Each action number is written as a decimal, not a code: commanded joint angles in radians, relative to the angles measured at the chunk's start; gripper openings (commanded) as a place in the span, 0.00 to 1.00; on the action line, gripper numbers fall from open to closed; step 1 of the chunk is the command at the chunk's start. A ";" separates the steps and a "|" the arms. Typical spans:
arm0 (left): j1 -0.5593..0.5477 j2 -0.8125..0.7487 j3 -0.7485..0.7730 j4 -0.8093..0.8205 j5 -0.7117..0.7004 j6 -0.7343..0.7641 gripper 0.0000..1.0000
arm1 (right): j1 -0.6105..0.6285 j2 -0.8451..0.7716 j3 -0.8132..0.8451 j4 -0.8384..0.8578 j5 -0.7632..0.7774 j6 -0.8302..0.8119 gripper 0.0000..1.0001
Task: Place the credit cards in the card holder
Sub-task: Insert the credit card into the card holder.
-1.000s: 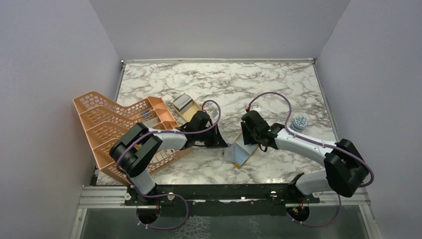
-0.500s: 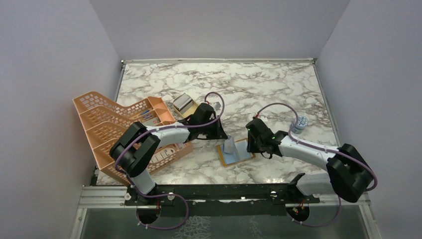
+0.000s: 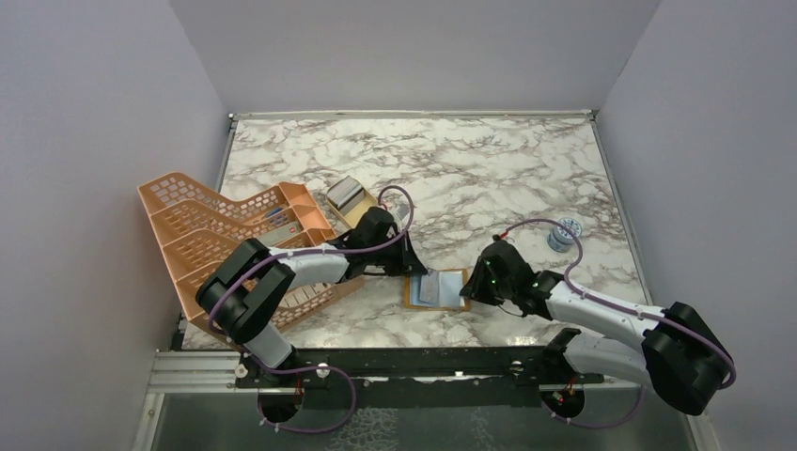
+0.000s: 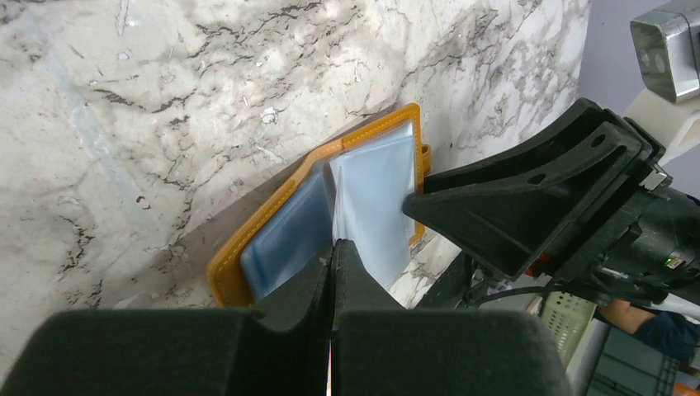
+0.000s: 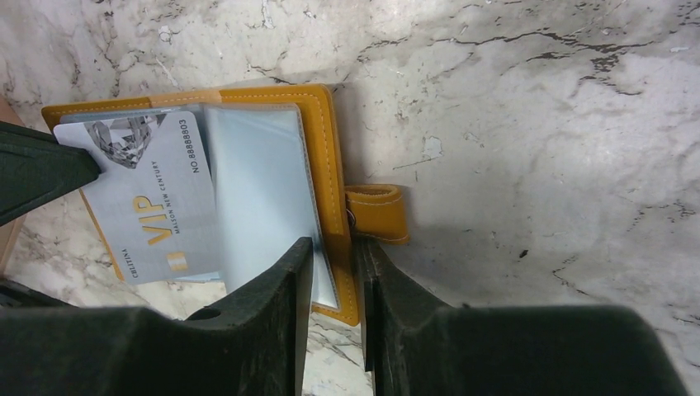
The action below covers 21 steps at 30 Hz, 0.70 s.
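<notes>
Pinching card holder (image 5: 326, 157) edge, right fingers (image 5: 289, 289) narrowly parted.

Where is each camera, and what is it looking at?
Top: high behind the arms, looking down at the table; both arms show.
Left wrist: on the left arm, aimed past the shut left pincer at the card holder.
Right wrist: on the right arm, looking past the right pincer at the VIP card.
All share the card holder.
</notes>
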 commanded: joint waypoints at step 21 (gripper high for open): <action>0.002 0.047 -0.006 0.089 0.040 -0.110 0.00 | 0.012 -0.075 0.255 -0.295 0.053 -0.176 0.37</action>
